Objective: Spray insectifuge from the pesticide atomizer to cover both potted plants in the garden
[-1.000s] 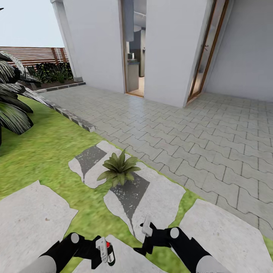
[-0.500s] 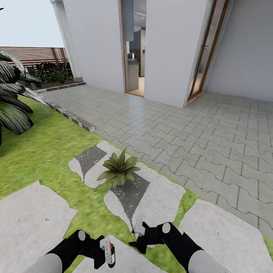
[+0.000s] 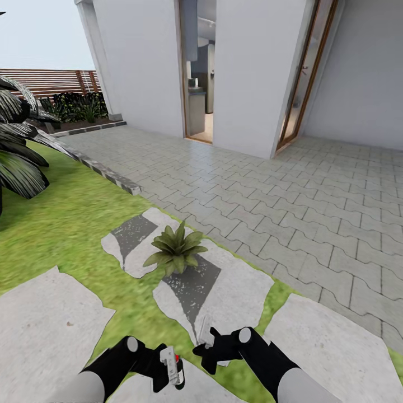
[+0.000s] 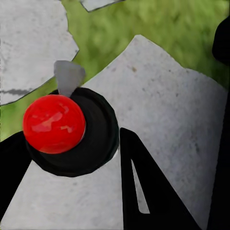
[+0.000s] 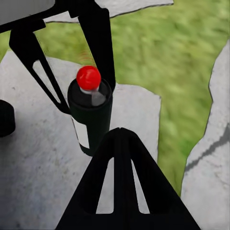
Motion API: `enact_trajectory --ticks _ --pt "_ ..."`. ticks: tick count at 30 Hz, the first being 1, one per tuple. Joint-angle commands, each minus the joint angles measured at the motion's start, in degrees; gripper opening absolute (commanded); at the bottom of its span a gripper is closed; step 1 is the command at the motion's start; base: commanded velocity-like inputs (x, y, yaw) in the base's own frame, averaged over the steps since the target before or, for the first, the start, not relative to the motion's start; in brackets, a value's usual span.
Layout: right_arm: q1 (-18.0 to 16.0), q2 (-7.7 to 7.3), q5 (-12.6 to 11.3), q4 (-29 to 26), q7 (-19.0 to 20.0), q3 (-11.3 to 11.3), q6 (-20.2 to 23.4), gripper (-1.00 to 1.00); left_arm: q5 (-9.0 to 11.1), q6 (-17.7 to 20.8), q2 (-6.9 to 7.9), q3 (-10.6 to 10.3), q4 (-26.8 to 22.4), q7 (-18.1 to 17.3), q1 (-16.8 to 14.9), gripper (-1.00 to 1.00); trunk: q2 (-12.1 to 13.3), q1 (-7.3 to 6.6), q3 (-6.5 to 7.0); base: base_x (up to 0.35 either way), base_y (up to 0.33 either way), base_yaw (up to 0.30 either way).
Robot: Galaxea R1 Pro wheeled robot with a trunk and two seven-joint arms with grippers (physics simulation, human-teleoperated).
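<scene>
Dark body, white label and glossy red cap on the pesticide atomizer [image 5: 89, 115]; mottled green leaves on the potted plant [image 3: 176, 248]; pale grey stepping stones [image 3: 224, 291] with darker speckled patches; green lawn [image 3: 73, 218]; brown slatted fence [image 3: 50, 81].

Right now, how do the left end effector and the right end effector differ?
The left end effector is closed around the pesticide atomizer, whose red cap shows between its fingers; the right end effector holds nothing. In the head view the left one sits lower and nearer the robot, over a stepping stone; the right one reaches further forward, towards the potted plant. Both have black fingers and point roughly towards each other.
</scene>
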Motion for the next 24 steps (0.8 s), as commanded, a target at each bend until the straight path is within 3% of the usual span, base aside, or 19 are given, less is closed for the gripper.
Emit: enact_trajectory --ticks 1,24 --pt "0.0 0.01 0.6 -0.1 0.1 0.0 -0.3 -1.0 -0.6 -0.6 -0.13 0.0 -0.1 0.0 -0.2 -1.0 0.0 -0.01 -0.05 0.0 0.0 0.0" --pt "-0.6 0.0 0.6 0.0 0.1 0.0 -0.2 -1.0 -0.3 -0.7 -2.73 0.1 -0.1 0.1 -0.8 -1.0 0.0 -0.01 -0.05 0.0 0.0 0.0"
